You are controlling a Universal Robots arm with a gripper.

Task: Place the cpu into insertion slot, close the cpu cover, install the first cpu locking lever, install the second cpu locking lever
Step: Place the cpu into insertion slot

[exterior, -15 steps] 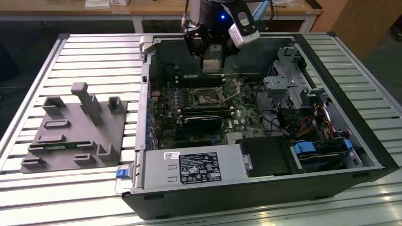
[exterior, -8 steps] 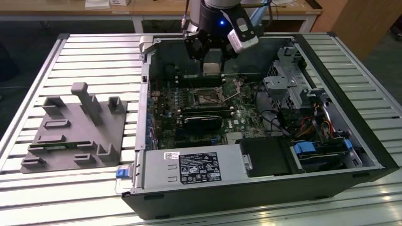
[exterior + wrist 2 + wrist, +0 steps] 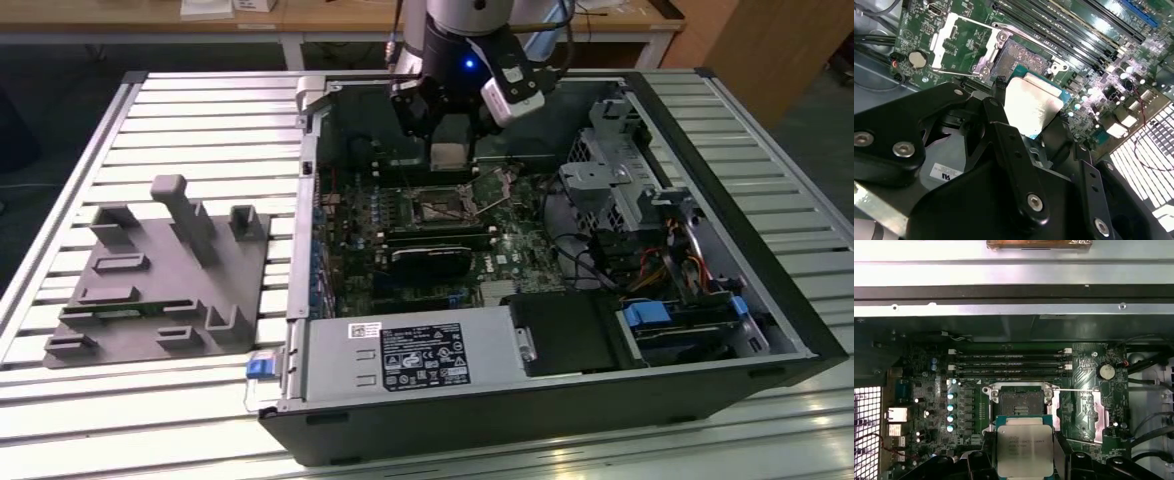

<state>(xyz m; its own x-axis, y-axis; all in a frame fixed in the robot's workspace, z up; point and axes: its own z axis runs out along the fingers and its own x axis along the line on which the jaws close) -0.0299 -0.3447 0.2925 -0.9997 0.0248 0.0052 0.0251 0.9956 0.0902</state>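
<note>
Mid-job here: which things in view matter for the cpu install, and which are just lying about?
Job: end effector holding the cpu; insertion slot, empty; cpu cover, flipped open.
Lying about: grey fixture block outside the case; memory slots; coin cell battery; power supply.

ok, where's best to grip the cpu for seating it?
By two opposite edges, from the face side, as the gripper holds it now: the cpu is a thin flat square, so edge pinching likely leaves its underside free for the insertion slot.

Claw (image 3: 1025,461) holds cpu (image 3: 1024,444) near bare insertion slot (image 3: 1020,401); cpu cover (image 3: 1101,412) open.
</note>
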